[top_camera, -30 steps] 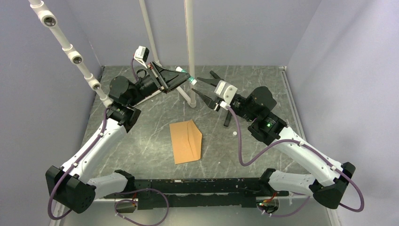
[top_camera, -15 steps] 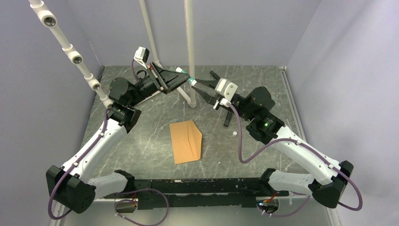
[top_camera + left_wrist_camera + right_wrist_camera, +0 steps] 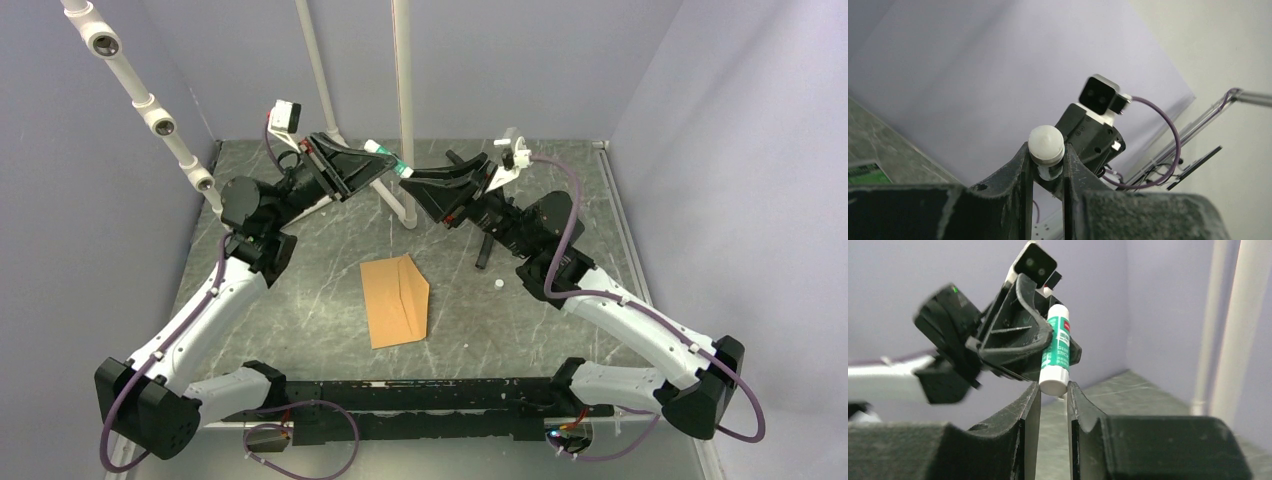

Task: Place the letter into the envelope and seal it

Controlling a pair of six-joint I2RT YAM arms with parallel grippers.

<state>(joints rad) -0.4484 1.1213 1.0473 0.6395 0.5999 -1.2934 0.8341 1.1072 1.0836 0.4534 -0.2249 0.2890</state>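
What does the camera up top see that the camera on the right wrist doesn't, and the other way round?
Only the top view shows the orange-brown paper envelope lying flat on the grey marbled table, and both whole arms. Only the right wrist view shows, close up, the white writing on the white glue stick with a green label. Both show that glue stick held up by the left gripper, with the right gripper closed on its end.

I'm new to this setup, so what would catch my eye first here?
A green-and-white glue stick hangs in mid-air over the back of the table: the left gripper clamps its body, the right gripper pinches its white end. Below, the orange-brown envelope lies flat at the table's centre.
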